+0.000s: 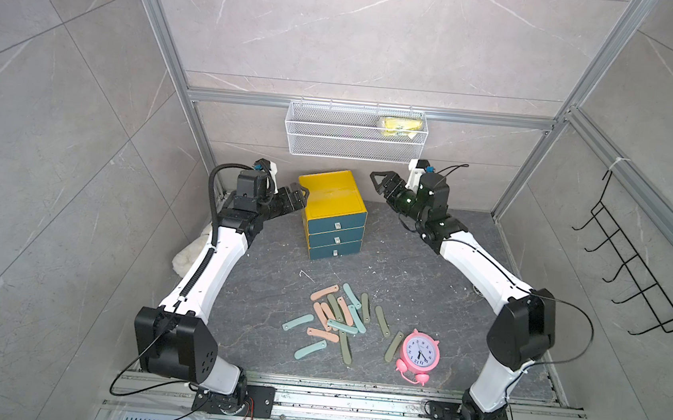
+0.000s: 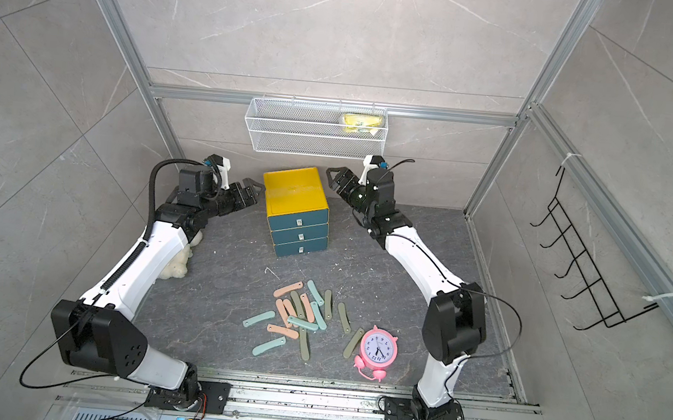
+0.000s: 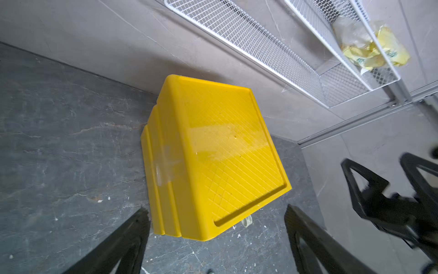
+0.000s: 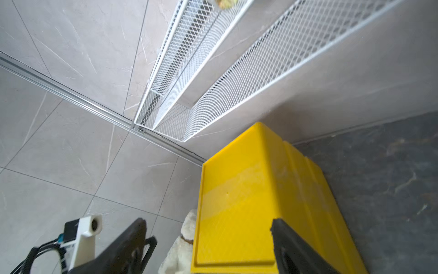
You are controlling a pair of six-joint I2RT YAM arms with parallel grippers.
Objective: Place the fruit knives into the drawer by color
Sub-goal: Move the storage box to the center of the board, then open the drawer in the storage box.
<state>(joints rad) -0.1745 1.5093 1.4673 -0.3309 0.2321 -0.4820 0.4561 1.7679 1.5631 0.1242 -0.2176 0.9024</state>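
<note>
The drawer point(image 1: 332, 215) is a yellow cabinet with three shut dark-teal fronts, standing near the back wall in both top views point(image 2: 297, 211). The fruit knives lie scattered on the dark floor in front of it: pink point(image 1: 324, 292), teal point(image 1: 298, 323) and olive point(image 1: 382, 321) bars, some overlapping. My left gripper point(image 1: 300, 195) hangs open right beside the cabinet's left side, holding nothing; its wrist view shows the yellow top point(image 3: 225, 147) between the spread fingers point(image 3: 132, 237). My right gripper point(image 1: 381, 181) is open and empty, up and to the right of the cabinet, apart from it.
A pink alarm clock point(image 1: 420, 353) stands right of the knives. On the back wall hangs a white wire basket point(image 1: 353, 146) with a yellow packet point(image 1: 400, 126) in it. A white plush toy point(image 1: 187, 258) lies behind the left arm. A black hook rack point(image 1: 634, 262) hangs on the right wall.
</note>
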